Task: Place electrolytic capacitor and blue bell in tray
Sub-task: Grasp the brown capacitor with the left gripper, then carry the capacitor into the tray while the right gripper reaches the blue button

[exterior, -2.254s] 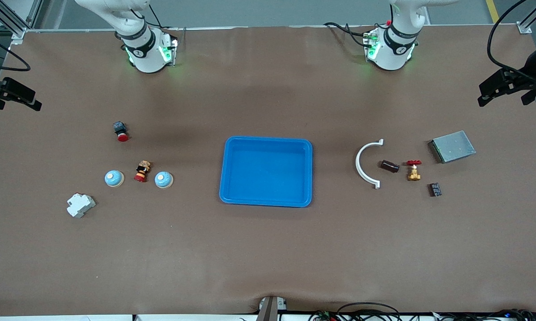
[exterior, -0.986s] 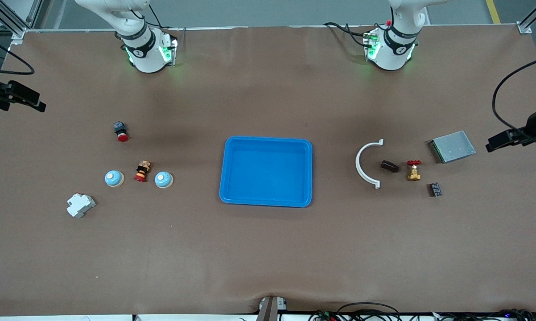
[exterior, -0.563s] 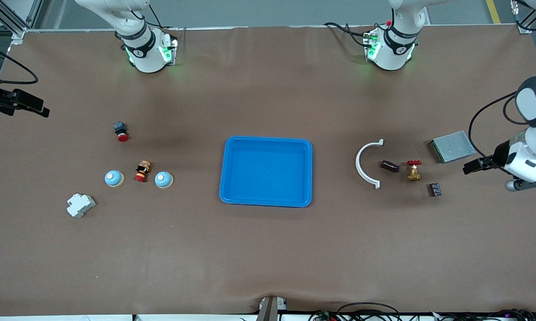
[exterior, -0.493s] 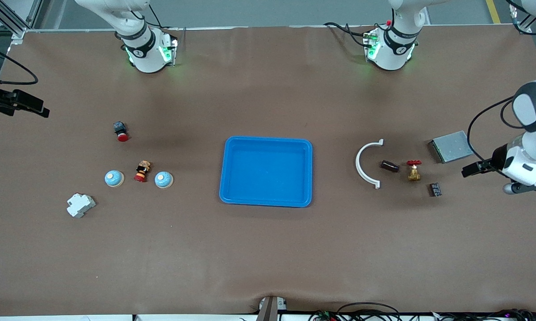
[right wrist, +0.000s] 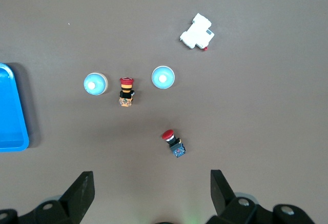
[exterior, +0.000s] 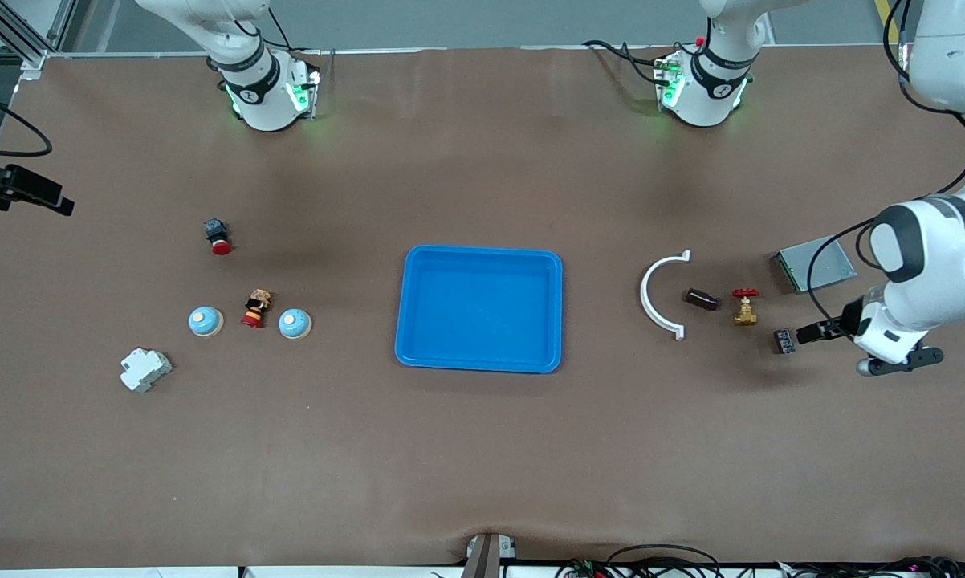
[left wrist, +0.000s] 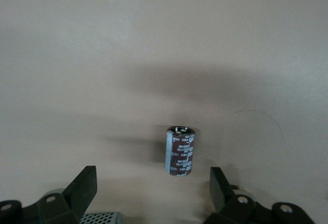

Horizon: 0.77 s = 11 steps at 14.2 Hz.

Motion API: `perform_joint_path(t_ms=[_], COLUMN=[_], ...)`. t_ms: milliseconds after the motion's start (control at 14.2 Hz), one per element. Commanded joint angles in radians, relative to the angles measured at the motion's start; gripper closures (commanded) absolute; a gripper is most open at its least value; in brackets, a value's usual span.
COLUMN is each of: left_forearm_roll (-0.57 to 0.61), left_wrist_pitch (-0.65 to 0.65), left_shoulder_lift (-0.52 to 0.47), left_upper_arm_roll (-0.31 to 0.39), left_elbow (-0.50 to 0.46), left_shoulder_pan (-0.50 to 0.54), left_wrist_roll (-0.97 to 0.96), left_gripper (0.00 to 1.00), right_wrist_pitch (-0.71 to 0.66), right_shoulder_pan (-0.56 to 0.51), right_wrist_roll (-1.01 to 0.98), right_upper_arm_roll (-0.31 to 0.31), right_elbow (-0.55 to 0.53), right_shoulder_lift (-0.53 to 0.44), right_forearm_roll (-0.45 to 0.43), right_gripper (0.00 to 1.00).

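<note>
The electrolytic capacitor, a dark brown cylinder, lies on its side between a brass valve and my left gripper. In the left wrist view the capacitor shows ahead of my open, empty left gripper. That left gripper hangs low beside the capacitor. Two blue bells sit toward the right arm's end, and both bells also show in the right wrist view. My right gripper is open and empty, high over that table end. The blue tray is empty at the centre.
Around the capacitor lie a white curved clip, a brass valve with a red handle, a small dark part and a grey metal box. Near the bells are a red push button, a yellow-and-red button and a white breaker.
My left arm has swung in from the table's end and come down beside the capacitor, its gripper staying open. The right gripper has barely shifted. Nothing on the table has moved.
</note>
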Motion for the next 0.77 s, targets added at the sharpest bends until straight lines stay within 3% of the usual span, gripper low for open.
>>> perform_joint_path(t_ms=[0,282,423,493,634,704], left_forearm_roll=[0.016,0.016,0.015,0.015,0.015,0.015], left_wrist_pitch=[0.039,0.072,0.073,0.073,0.070,0.060], left_shoulder_lift=[0.050,0.098,0.111,0.112,0.107,0.096], left_upper_arm_roll=[-0.003,-0.003,-0.003,-0.003,-0.004,-0.004], left_elbow=[0.013,0.010,0.011,0.010,0.008,0.010], left_shoulder_pan=[-0.010,-0.010,-0.010,-0.010,-0.011,-0.011], left_wrist_roll=[0.006,0.006,0.005,-0.005,-0.012,-0.012], left_gripper=[0.04,0.24,0.43,0.53,0.91,1.00], right_wrist_pitch=[-0.005,-0.016,-0.007,-0.002,0.010,0.045], right_shoulder_pan=[0.000,0.035,0.061,0.066,0.072,0.075], right_wrist_roll=[-0.003,-0.001,-0.004,-0.004,-0.003,0.001], right_upper_arm_roll=[0.017,0.019,0.019,0.019,0.019,0.020], right_elbow=[0.028,0.048,0.043,0.037,0.034,0.002], right_shoulder_lift=[0.050,0.107,0.136,0.151,0.185,0.190], right_forearm_roll=[-0.005,-0.007,-0.002,-0.002,0.008,0.010], right_gripper=[0.00,0.00,0.00,0.00,0.00,0.00])
